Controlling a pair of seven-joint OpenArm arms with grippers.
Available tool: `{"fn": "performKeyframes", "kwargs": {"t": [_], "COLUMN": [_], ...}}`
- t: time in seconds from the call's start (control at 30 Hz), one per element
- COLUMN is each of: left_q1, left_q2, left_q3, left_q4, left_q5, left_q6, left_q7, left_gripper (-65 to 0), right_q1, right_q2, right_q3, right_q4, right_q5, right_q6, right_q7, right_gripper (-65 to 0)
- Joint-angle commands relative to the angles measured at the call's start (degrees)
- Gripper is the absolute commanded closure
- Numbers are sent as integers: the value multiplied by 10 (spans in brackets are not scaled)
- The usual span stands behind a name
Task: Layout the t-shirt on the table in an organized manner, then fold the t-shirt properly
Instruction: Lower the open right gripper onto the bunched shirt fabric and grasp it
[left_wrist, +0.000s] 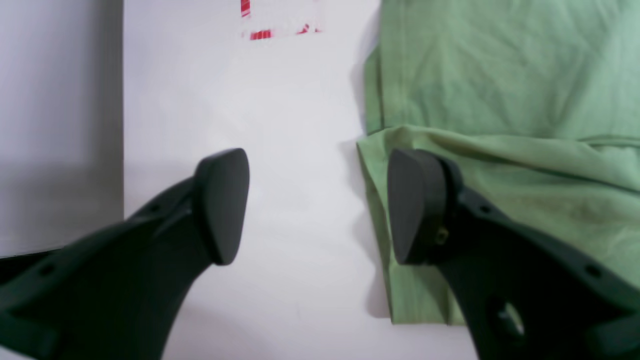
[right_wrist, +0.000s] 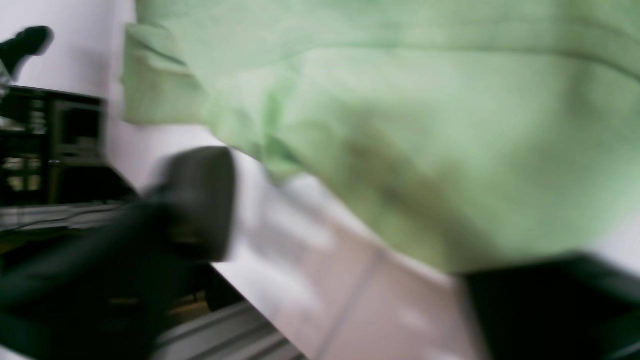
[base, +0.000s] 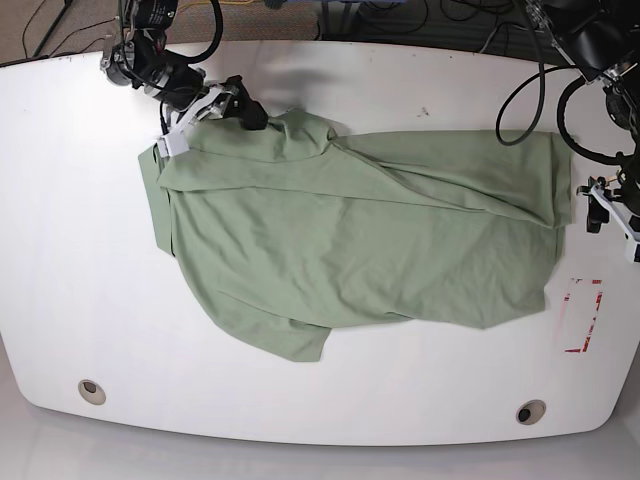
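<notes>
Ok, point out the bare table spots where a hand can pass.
Bare table lies left of the t-shirt, along the front edge between the two grommet holes, and along the back edge. Crowded: the shirt's right hem by the left end effector and the red-marked rectangle.

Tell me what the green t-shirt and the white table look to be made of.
The pale sage-green short-sleeved t-shirt looks like thin, soft knit fabric, probably cotton: matte, it creases and drapes in loose folds. The large white table seems a hard, smooth laminate or coated board: glossy, with soft reflections and clean curved edges; the core is not visible.
</notes>
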Motion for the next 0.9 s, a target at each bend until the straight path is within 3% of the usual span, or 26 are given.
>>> {"fn": "performKeyframes", "kwargs": {"t": [0.0, 0.07, 0.13, 0.27, 0.57, 0.73, 0.87], "left_q1": [-7, -7, -6, -3, 4, 4, 4], "left_q2": [-11, -11, -11, -10, -10, -10, -10], "left_q3": [-2, -2, -2, -1, 2, 2, 2], "left_q4": [12, 12, 11, 11, 10, 8, 9], "left_q5": [-6, -6, -6, -6, -6, -6, -6], "left_q6": [1, 1, 1, 1, 1, 1, 1], "left_q7": [-10, -10, -10, -10, -10, -10, -10], "left_gripper": [-408, -408, -408, -408, -408, -408, -408], "right_q1": [7, 11, 11, 11, 8, 11, 34], "right_q2": [4, 4, 5, 6, 1, 7, 30], "right_q3": [1, 1, -1, -2, -2, -3, -3], "right_q4": [7, 7, 7, 18, 117, 138, 136], "right_q5": [9, 9, 11, 14, 20, 74, 117], "right_q6": [3, 4, 4, 8, 53, 57, 57], "right_q7": [0, 0, 0, 0, -37, -53, -54], "right_gripper": [-178, -63, 0, -22, 0, 0, 0]}}
